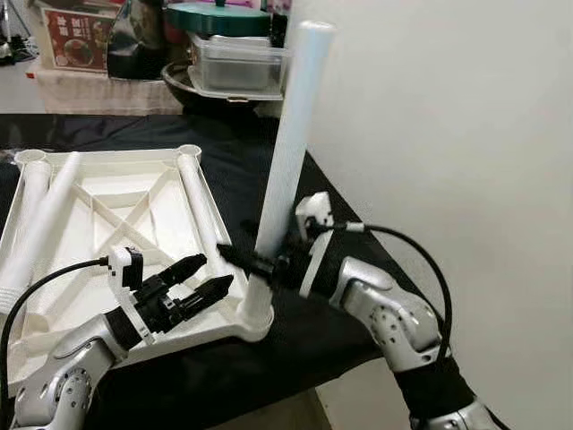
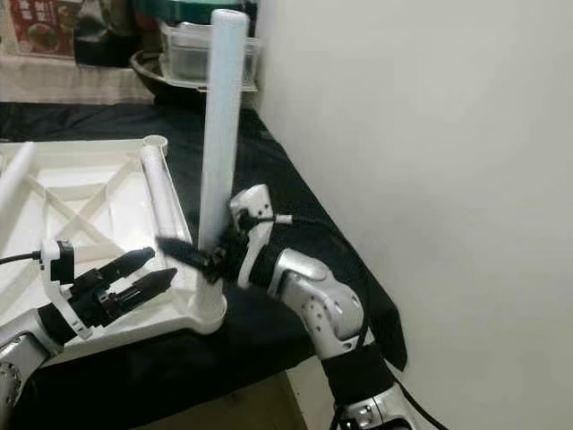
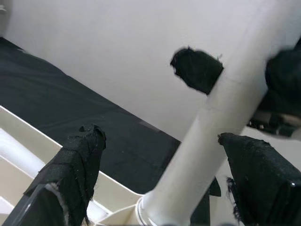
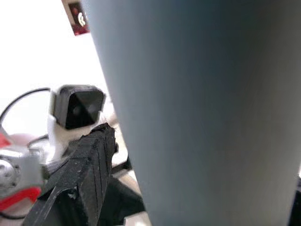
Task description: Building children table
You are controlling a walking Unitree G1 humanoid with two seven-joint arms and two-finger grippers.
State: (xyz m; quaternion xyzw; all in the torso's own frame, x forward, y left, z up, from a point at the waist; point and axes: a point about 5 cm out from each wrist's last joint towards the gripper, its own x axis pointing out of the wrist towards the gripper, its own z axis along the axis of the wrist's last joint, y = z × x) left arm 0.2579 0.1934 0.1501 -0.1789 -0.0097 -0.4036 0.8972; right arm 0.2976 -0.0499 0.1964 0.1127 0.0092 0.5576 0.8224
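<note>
White tabletop (image 1: 134, 210) lies underside-up on a black-draped surface (image 1: 269, 170), left half of the left eye frame, ribs and corner sockets exposed. One leg (image 1: 285, 170) stands in the near-right corner socket (image 1: 255, 313), centre of frame, leaning slightly right toward the white wall (image 1: 466, 134). Whether it is fully seated cannot be told.

Other legs not mounted: one (image 1: 201, 202) lies along the tabletop's right edge, others (image 1: 40, 224) lie loose at the far left of the frame. Judgement: roughly one leg of the set is placed; most of the assembly is left.

Right gripper (image 1: 253, 261), lower centre: fingers pinch the standing leg low down, just above the socket. Right wrist view shows the leg's shaft pressed close beside a black finger (image 4: 82, 179).

Left gripper (image 1: 201, 285), lower left of centre: fingers spread a little, holding nothing, tips pointing at the leg's base and just beside the socket, not touching it. Left wrist view has the leg rising between its fingers (image 3: 70, 169), further out than the tips.

Clutter in the upper frame: a clear lidded container (image 1: 237, 63).
</note>
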